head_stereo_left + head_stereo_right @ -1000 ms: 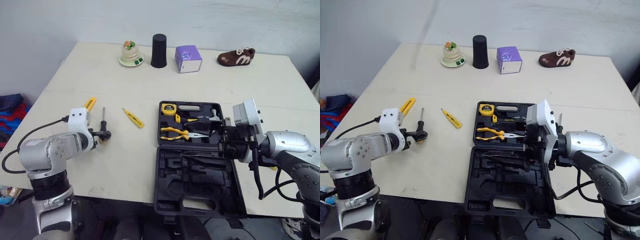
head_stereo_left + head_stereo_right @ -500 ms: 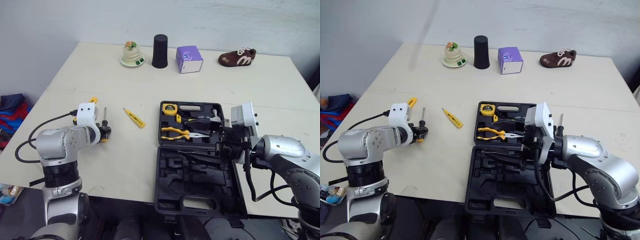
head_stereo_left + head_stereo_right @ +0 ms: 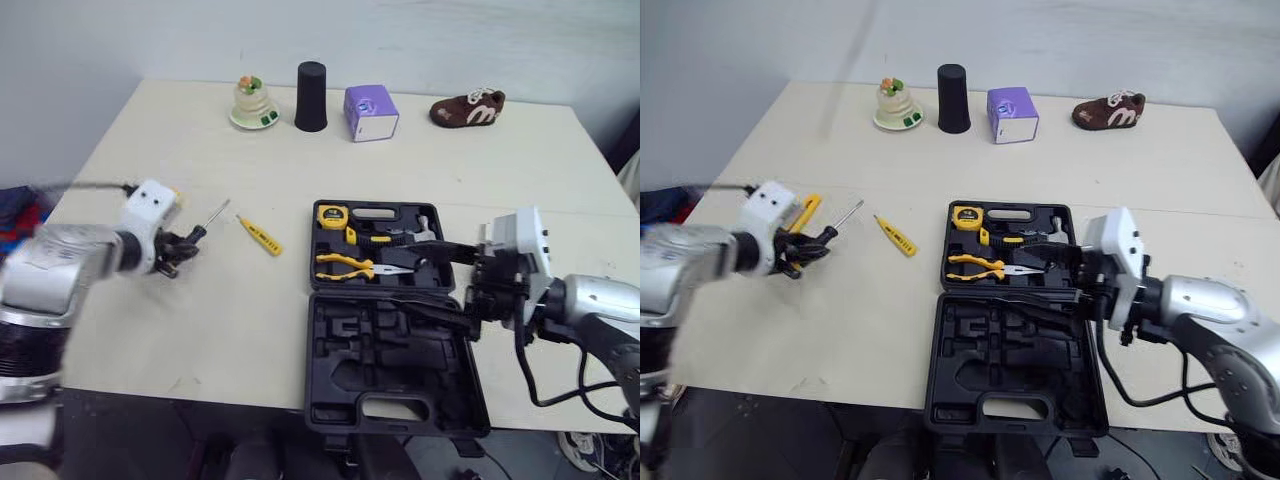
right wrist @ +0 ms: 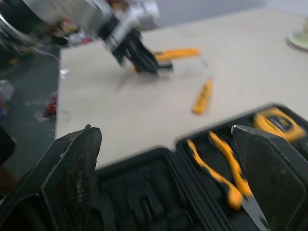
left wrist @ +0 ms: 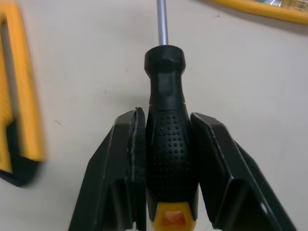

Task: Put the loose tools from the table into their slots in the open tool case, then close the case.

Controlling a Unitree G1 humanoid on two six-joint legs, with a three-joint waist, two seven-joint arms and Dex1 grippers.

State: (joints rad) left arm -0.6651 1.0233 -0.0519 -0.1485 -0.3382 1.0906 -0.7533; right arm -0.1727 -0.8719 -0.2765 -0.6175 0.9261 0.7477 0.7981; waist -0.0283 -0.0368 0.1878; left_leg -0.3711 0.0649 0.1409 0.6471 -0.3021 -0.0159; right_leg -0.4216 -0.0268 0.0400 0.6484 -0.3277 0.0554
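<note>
My left gripper point(image 3: 176, 249) is shut on the black dotted handle of a screwdriver point(image 5: 169, 139), whose steel shaft point(image 3: 212, 213) points away toward the table's middle. A yellow utility knife point(image 3: 805, 212) lies just beyond that gripper. A yellow tester pen point(image 3: 259, 235) lies between the screwdriver and the open black tool case point(image 3: 395, 345). The case's far half holds a tape measure point(image 3: 333, 215) and yellow-handled pliers point(image 3: 345, 265). My right gripper point(image 3: 446, 284) hangs open over the case's right side, holding nothing.
Along the table's far edge stand a small figurine point(image 3: 250, 103), a black cylinder point(image 3: 310, 97), a purple box point(image 3: 370, 112) and a brown shoe point(image 3: 467, 108). The near half of the case reaches the table's front edge.
My left gripper has shut on the screwdriver handle and swung it, so the shaft now points diagonally. The right arm has drawn back slightly to the right. The camera has shifted.
</note>
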